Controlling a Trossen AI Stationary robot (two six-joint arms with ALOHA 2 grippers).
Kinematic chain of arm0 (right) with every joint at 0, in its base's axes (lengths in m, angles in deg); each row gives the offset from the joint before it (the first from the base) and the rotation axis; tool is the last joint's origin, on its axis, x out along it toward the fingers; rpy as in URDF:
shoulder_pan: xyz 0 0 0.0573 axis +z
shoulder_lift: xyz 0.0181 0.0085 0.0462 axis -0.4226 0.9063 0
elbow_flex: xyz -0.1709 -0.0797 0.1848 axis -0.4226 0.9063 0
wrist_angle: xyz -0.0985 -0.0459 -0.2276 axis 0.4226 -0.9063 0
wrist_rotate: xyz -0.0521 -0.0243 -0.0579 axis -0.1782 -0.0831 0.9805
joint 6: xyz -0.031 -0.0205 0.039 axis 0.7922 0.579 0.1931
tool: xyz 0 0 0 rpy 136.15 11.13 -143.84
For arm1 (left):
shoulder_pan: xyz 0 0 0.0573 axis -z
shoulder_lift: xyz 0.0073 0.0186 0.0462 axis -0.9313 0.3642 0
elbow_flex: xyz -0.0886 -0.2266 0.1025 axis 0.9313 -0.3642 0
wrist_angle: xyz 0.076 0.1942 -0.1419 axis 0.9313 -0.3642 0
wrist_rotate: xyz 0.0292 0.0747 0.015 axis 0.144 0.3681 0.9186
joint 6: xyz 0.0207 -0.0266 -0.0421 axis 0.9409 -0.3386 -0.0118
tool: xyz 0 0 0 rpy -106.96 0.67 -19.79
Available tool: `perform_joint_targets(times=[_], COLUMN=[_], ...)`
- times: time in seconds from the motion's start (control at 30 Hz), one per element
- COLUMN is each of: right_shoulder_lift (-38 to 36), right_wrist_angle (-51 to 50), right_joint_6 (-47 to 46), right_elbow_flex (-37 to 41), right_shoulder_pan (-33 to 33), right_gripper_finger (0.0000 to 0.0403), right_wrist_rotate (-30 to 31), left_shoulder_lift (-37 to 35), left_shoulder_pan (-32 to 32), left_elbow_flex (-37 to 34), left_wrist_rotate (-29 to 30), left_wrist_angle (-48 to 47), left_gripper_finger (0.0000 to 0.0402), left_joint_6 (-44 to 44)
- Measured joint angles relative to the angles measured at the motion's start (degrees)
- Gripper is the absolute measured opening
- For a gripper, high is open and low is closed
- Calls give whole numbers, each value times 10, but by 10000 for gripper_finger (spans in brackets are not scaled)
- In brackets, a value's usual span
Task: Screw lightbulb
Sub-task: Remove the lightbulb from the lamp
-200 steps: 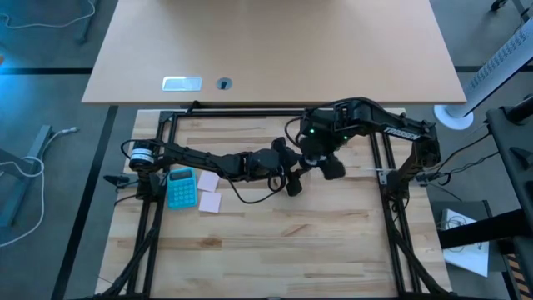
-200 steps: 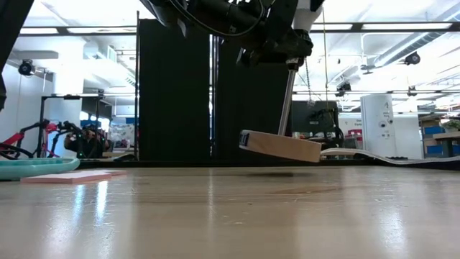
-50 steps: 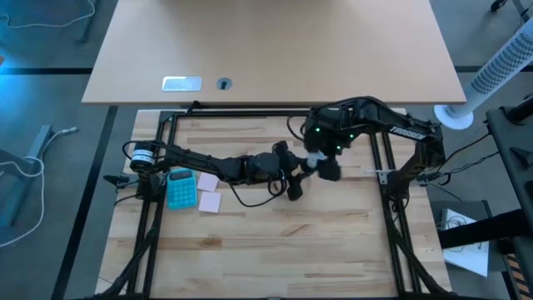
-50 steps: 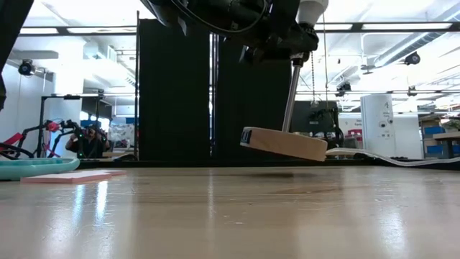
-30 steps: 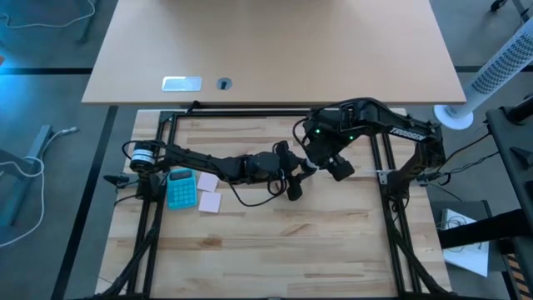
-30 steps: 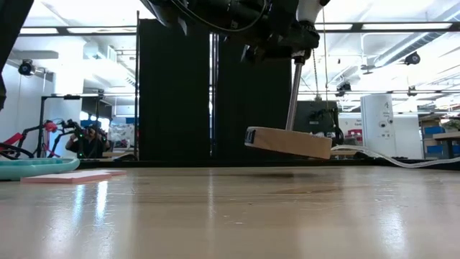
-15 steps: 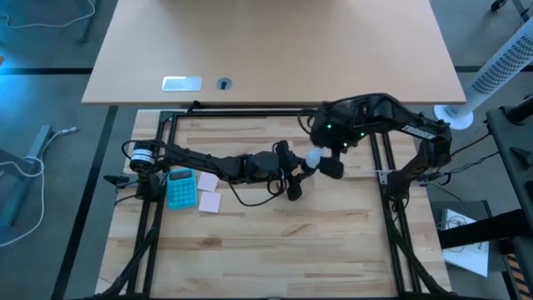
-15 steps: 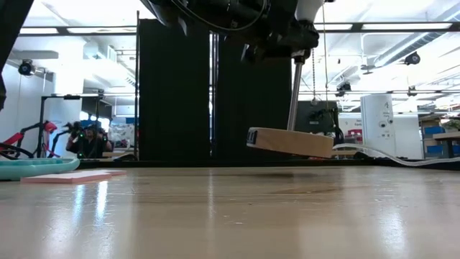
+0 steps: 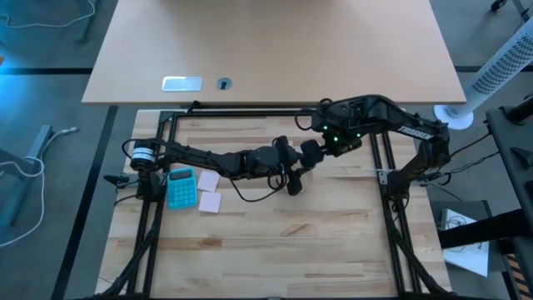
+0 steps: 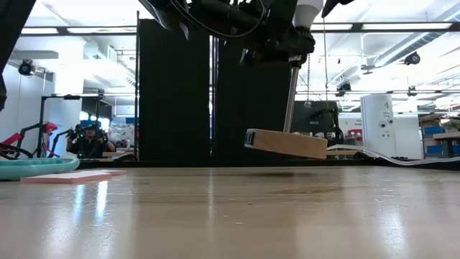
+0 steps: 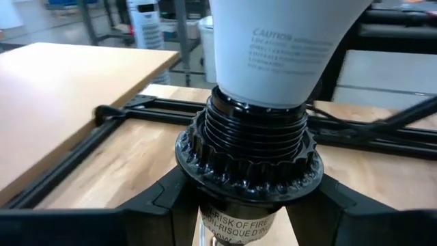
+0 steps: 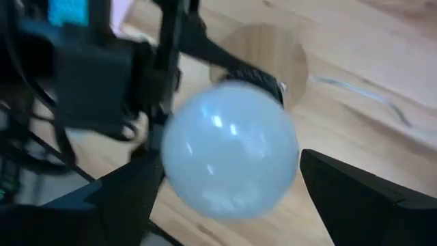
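I held the black socket [image 11: 246, 154] in my left gripper [image 11: 246, 205], its fingers clamped on the socket's neck, so that the stem and the round wooden base [image 10: 286, 143] hung tilted, clear of the table [image 10: 230, 216]. The lightbulb [image 12: 229, 149] sat in that socket, white body up, its threads partly sunk in the ribbed collar. My right gripper [image 12: 225, 184] hovered directly above the bulb, fingers spread to either side of the glass and, as far as I could judge, not pressing it.

To do this step well, I judged I should close gently on the widest part of the glass, keep my wrist in line with the socket's tilted axis, and turn without pushing sideways, while the left gripper held firm against the twist. Too hard a squeeze or a crooked turn could jam the threads.
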Motion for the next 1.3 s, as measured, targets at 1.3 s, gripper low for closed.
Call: perform_joint_targets(times=[1.3], right_shoulder_lift=[5], right_wrist_angle=[23], right_joint_6=[781], right_elbow_flex=[37], right_shoulder_pan=[-7], right_gripper_finger=[245], right_wrist_rotate=[-1], left_shoulder_lift=[1], left_shoulder_pan=[0], left_elbow_flex=[-1], left_wrist_rotate=[8], left_wrist_angle=[-3], left_gripper_finger=[171], left_joint_6=[3])
